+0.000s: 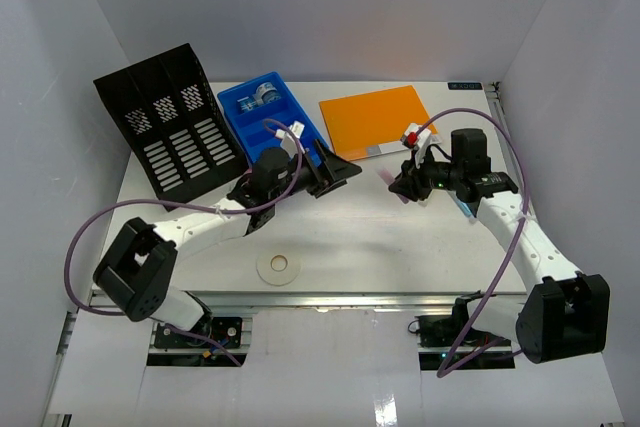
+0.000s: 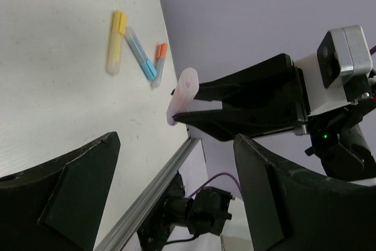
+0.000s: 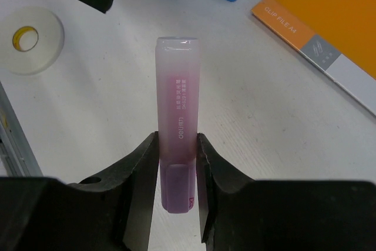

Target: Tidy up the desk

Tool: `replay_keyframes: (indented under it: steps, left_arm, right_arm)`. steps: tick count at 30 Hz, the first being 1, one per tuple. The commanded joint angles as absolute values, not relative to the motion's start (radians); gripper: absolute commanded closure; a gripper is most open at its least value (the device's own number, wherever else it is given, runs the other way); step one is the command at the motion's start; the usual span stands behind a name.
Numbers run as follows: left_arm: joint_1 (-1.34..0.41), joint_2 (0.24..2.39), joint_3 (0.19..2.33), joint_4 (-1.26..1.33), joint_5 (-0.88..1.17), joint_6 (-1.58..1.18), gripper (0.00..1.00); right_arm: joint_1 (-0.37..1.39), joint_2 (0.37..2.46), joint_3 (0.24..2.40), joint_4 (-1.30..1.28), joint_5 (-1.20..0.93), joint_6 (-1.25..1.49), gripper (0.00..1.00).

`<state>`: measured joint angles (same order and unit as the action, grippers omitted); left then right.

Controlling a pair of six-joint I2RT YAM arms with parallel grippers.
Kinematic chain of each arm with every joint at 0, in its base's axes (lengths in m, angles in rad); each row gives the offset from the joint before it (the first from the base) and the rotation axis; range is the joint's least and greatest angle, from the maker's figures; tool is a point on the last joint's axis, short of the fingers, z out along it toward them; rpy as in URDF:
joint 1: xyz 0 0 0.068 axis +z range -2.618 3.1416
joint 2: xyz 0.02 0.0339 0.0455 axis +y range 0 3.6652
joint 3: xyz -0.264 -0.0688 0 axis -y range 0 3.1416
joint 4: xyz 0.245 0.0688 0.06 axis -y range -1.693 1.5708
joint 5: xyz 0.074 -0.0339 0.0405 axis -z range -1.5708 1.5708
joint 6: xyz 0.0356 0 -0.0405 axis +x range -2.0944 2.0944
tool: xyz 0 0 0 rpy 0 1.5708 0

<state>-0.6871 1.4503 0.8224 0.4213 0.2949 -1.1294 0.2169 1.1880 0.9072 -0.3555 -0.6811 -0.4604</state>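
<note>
White panels close off the back and both sides, plain and matte. Below them lies the desk [image 1: 400,242], a broad flat white top with a fine grain and a ribbed metal rail [image 1: 320,298] along its near edge. It stretches under both my arms and carries everything else.

My right gripper [image 3: 178,145] pinches a pink-purple highlighter [image 3: 178,86] low on its barrel, with the black fingers [image 3: 138,174] pressed against both sides. It is a rounded rectangular stick, its translucent frosted end pointing away from my wrist. Small print runs along it. The logo reads like "deli"; the rest is too fine to read.

My left gripper [image 1: 335,172] is spread wide, hovering just beside the blue tray [image 1: 243,102], a moulded plastic box with compartments.

Right of the tray lies an orange clip file [image 1: 375,119], flat and smooth, with a grey and white strip printed "CLIP FILE A4". A black slotted file rack [image 1: 170,132] stands at the far left. A tape roll [image 1: 279,265], a white ring with a yellow core, lies flat near the rail. Three pens lie close together near the desk's edge: a yellow highlighter [image 2: 115,42], a blue highlighter [image 2: 141,53] and an orange highlighter [image 2: 158,64], the last two forming a V.
</note>
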Motion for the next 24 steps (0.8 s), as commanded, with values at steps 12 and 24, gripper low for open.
replay_keyframes:
  steps: [12,24]
  left_arm:
    - [-0.807,1.744,1.153,0.358,0.1,-1.07,0.24]
    - [-0.857,1.811,1.249,0.283,0.024,-1.027,0.65]
  right_arm:
    - [0.222,1.147,0.817,-0.113,-0.673,-0.187,0.92]
    - [0.222,1.146,0.798,-0.089,-0.647,-0.181,0.91]
